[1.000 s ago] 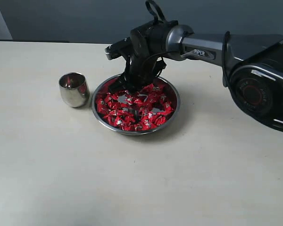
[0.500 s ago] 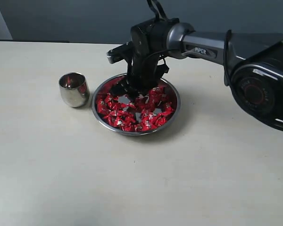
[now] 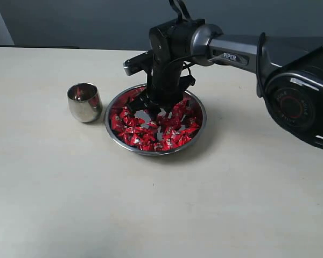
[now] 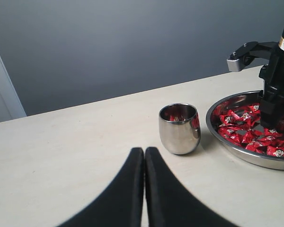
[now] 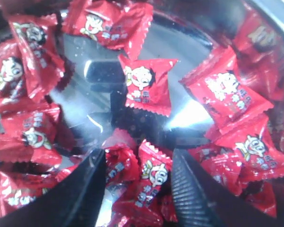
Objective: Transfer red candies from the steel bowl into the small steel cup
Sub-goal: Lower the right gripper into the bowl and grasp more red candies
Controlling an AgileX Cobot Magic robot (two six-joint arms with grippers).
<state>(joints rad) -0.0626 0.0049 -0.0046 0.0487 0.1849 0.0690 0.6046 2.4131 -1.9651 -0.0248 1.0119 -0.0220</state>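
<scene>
- Desk (image 3: pixel 70 204): a pale, flat surface that carries both vessels. The left arm does not appear in the exterior view.
- Right arm (image 3: pixel 242 54): reaches across from the right and angles steeply down over the dish, which places its tool directly above the supply.
- Steel bowl (image 3: pixel 153 152): sits near the desk centre, and bare metal shows among its contents. The left wrist view cuts off its far side.
- Small steel cup (image 3: pixel 84 102): stands upright just beside the bowl, apart from its rim, so the transfer path is judged short. Red shows on its inner wall; whether that is reflection or contents cannot be determined.
- Right pincer (image 5: pixel 139 184): jaws a little under half open, low inside the bowl and straddling two wrappers without clamping them. This is judged to be positioning for a pick. In the exterior view the wrist partly masks the fingertips.
- Left pincer (image 4: pixel 144 153): jaws pressed together and holding nothing, parked well back from the cup and clear of the work zone.
- Red candies (image 3: pixel 140 134): all that are visible lie loose in the bowl, some overlapping.
</scene>
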